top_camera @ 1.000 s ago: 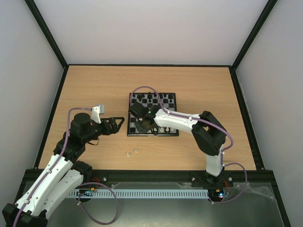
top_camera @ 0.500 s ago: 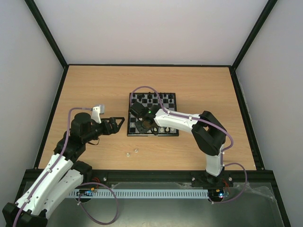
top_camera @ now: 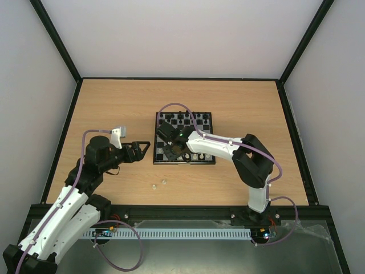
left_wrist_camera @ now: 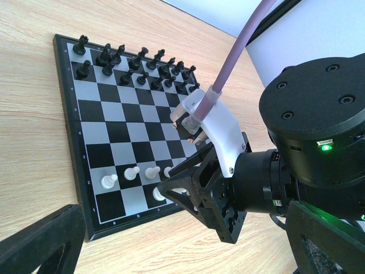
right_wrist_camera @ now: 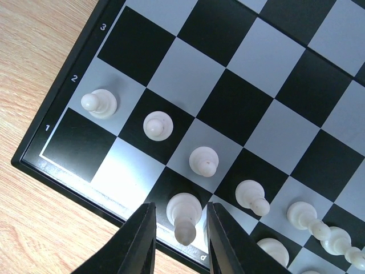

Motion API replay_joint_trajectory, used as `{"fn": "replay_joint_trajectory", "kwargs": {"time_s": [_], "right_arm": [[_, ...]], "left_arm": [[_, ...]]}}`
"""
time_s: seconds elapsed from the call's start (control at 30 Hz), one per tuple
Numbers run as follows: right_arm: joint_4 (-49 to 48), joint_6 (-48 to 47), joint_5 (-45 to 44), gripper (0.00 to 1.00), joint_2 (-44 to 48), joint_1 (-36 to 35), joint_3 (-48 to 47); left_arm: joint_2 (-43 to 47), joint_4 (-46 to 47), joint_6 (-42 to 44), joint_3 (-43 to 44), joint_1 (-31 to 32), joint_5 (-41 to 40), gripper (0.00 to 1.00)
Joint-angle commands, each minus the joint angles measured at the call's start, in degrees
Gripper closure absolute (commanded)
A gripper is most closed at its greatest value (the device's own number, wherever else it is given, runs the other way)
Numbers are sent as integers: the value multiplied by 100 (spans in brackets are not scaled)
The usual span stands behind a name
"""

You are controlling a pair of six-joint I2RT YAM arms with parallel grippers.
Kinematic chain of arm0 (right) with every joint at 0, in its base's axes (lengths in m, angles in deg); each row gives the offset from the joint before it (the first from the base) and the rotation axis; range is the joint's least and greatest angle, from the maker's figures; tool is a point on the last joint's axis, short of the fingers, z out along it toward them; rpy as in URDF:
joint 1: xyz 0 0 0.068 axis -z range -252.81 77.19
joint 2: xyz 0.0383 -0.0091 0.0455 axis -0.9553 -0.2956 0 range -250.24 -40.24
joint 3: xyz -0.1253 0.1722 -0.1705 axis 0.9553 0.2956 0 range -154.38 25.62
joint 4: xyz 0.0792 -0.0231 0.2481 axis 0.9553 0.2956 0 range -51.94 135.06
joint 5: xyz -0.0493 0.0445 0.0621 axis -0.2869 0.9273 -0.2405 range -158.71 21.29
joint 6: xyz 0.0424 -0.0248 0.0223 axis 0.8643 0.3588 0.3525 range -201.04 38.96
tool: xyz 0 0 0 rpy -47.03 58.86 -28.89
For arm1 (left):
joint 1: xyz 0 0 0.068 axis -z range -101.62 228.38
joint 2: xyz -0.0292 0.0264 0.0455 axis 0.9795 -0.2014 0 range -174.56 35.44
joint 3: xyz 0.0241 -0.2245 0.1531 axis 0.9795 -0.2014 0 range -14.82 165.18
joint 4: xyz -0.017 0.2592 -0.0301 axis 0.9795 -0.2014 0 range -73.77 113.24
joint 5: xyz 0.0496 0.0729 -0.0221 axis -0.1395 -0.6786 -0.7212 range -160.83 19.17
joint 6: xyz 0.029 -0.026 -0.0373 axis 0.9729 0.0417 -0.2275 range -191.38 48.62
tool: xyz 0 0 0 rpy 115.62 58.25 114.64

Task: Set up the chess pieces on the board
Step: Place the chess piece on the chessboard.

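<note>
Right wrist: right gripper (right_wrist_camera: pixel 181 208) slightly parted around a white piece (right_wrist_camera: pixel 183 221), left gripper (top_camera: pixel 145 149) wide open. Could knock it over by brushing it on lifting.

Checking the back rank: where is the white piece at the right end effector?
In the right wrist view, the white piece stands between the right end effector's fingers, on the board's row 1, third square from the corner.

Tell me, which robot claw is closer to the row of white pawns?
Right. The right gripper is over the board, straddling a white piece right beside the white pawns. The left gripper hangs off the board's left edge, over the table.
</note>
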State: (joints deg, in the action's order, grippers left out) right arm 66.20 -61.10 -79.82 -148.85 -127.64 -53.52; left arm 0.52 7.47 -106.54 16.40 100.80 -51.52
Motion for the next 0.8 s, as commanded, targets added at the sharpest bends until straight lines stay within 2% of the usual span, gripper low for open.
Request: {"fn": "replay_joint_trajectory", "kwargs": {"time_s": [0.0, 0.27, 0.43, 0.57, 0.77], "right_arm": [[205, 70, -55, 74, 112, 23, 40], [140, 78, 76, 74, 287, 20, 95], [-139, 220, -219, 71, 1090, -77, 414], [-117, 511, -452, 64, 1643, -493, 771], [-175, 1003, -287, 59, 1687, -1257, 1279]], "left_arm": [[46, 49, -61, 33, -35, 39, 1], [69, 65, -67, -5, -35, 37, 1], [106, 35, -76, 3, -34, -11, 1], [133, -21, -68, 51, -35, -89, 1], [153, -44, -69, 159, -38, -175, 1]]}}
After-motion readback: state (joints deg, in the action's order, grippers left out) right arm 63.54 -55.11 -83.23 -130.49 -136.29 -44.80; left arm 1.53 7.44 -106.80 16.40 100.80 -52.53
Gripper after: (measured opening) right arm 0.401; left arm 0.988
